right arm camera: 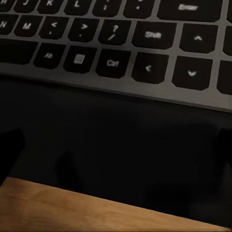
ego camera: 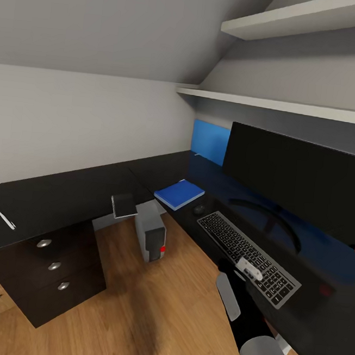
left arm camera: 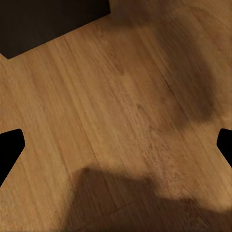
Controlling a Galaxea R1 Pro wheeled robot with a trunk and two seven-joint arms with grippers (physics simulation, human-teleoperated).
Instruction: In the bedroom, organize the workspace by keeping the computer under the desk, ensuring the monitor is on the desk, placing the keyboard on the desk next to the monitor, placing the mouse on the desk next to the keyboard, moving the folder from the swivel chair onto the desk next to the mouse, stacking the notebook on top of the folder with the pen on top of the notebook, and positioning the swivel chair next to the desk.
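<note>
The right gripper (ego camera: 249, 268) is held just in front of the keyboard (ego camera: 248, 256) on the desk (ego camera: 61, 192), its fingers spread. The blue folder (ego camera: 179, 193) lies beside the mouse (ego camera: 199, 208); the left gripper's fingers are spread over the floor (left arm camera: 116, 121)

The black desk (ego camera: 78, 189) bends in a corner and stands on a wooden floor (ego camera: 146, 316). On the desk lie a keyboard (ego camera: 248, 257), a mouse (ego camera: 199, 208) just beside it, a blue folder (ego camera: 179, 193), a monitor (ego camera: 302, 185), and a pen (ego camera: 7, 221) well apart near the far end. A small computer (ego camera: 151, 230) stands on the floor, close to the desk.
</note>
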